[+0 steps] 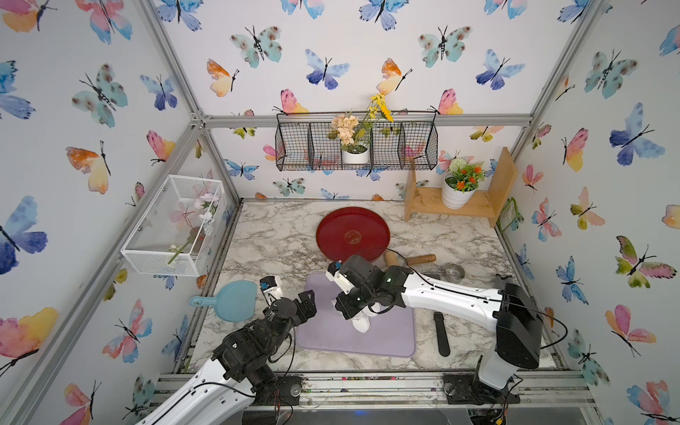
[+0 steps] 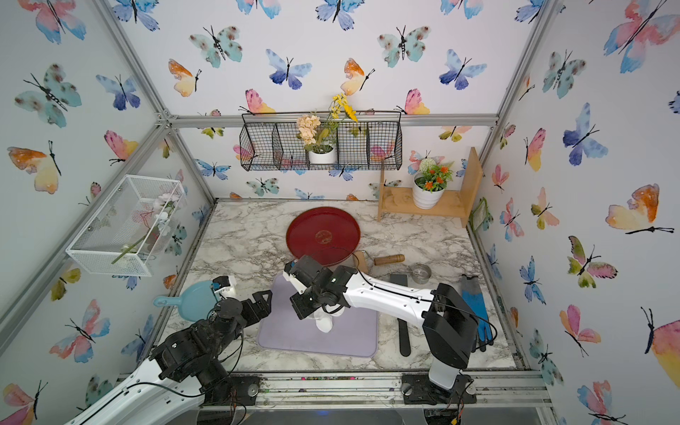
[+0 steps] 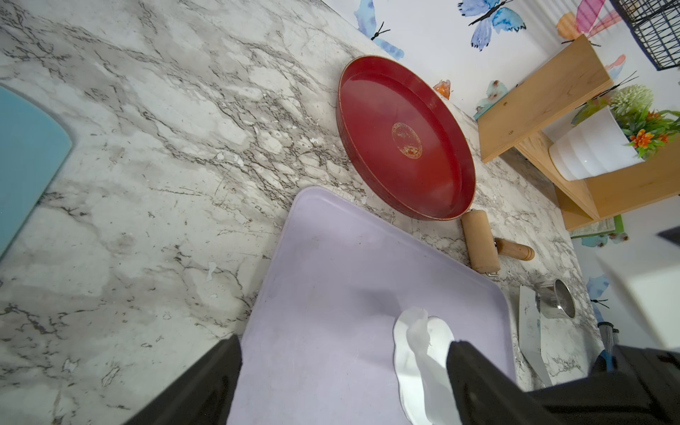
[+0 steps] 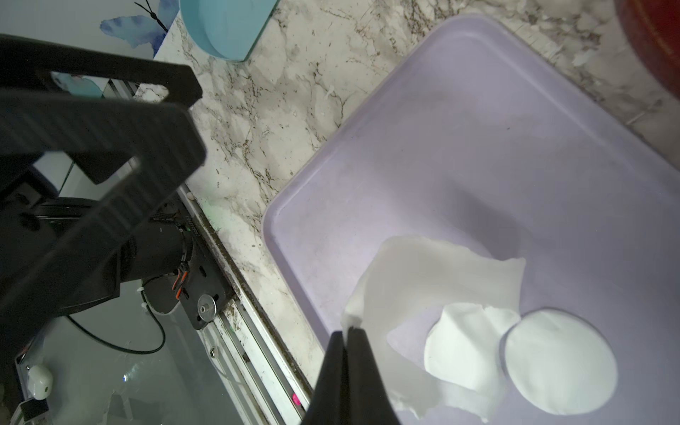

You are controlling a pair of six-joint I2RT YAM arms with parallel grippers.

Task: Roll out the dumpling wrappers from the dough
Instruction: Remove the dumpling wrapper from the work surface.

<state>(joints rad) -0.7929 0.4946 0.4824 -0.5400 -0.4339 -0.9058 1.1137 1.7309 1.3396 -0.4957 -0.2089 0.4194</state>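
Right fingers [image 4: 358, 368], pinched shut, held a lifted edge of the dough [image 4: 423, 272] over the purple mat [image 4: 478, 147], with the dumpling wrappers [image 4: 559, 360] lying just beside it. Left fingers [image 3: 206, 386] gaped empty at the mat's edge. In both top views the right arm [image 1: 441, 294] hid most of the dough at lower centre of the frame; a red tray [image 1: 353, 235] and wooden roller [image 1: 408, 259] lay above it on the tabletop [image 1: 272, 239].

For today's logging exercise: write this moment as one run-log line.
right hand: shut on dough | left hand: open, empty | round wrapper: flat on mat
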